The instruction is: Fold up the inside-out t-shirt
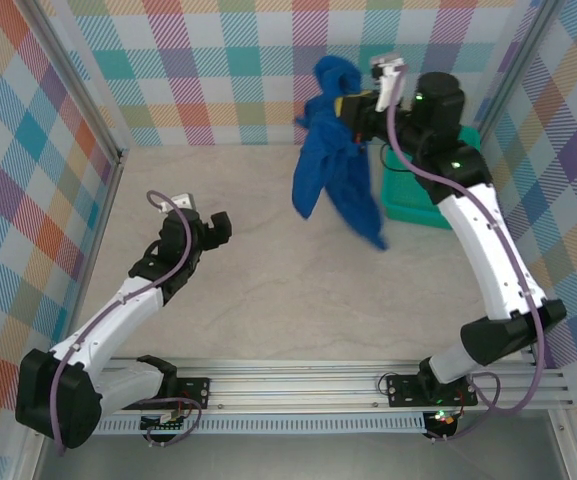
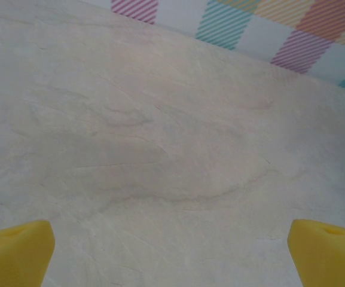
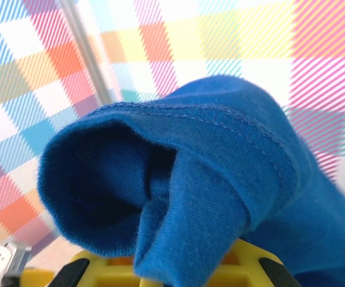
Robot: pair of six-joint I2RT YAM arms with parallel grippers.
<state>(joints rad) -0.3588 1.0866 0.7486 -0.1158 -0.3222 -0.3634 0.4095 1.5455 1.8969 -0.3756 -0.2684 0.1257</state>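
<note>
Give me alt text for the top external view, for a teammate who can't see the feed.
The right gripper, raised at the far side of the table, is shut on the blue t-shirt, which hangs bunched below it beside a teal basket. The left gripper is open over bare tabletop at the left.

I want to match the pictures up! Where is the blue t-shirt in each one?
Top external: the t-shirt hangs at the upper middle, pinched at its top by the right gripper.
Right wrist: the t-shirt bulges across the middle, close up, with its stitched hem on top.
Left wrist: table ahead of the open left gripper.
Shared landmark: the plaid wall.
</note>
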